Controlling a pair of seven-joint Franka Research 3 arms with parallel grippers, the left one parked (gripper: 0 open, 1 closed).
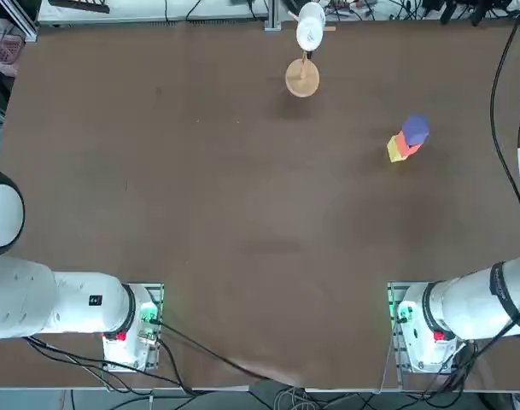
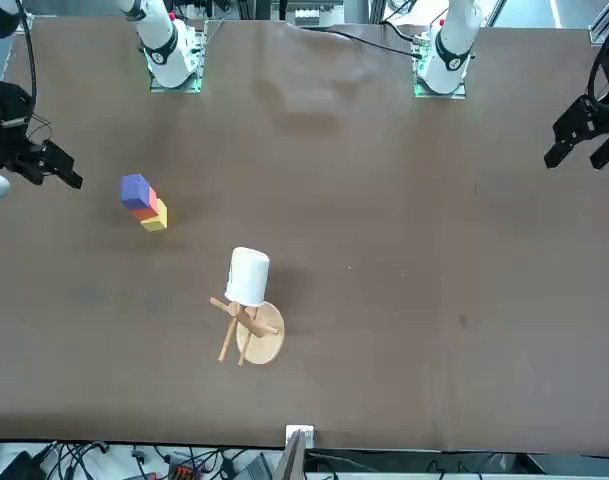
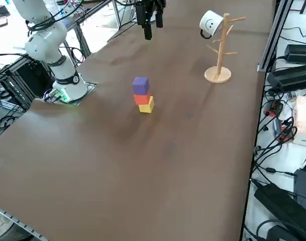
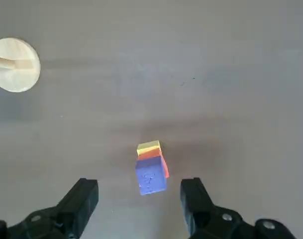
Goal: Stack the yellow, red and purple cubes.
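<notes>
The three cubes stand as one small tower on the brown table's right half. The yellow cube [image 3: 147,106] is at the bottom, the red cube [image 3: 142,98] sits on it, and the purple cube [image 3: 140,84] is on top, each turned a little against the others. The top view shows the same tower, with purple [image 1: 415,130] over red [image 1: 408,142] over yellow [image 1: 396,151]. My right gripper [image 4: 140,185] hangs high above the tower, open, with nothing between its fingers and well apart from the cubes. In the front view the right gripper [image 2: 39,160] shows at the table's edge.
A wooden mug stand [image 1: 302,77] with a round base carries a white mug [image 3: 210,22] at the far side of the table. Cables and boxes [image 3: 288,70] lie beyond the table's edge.
</notes>
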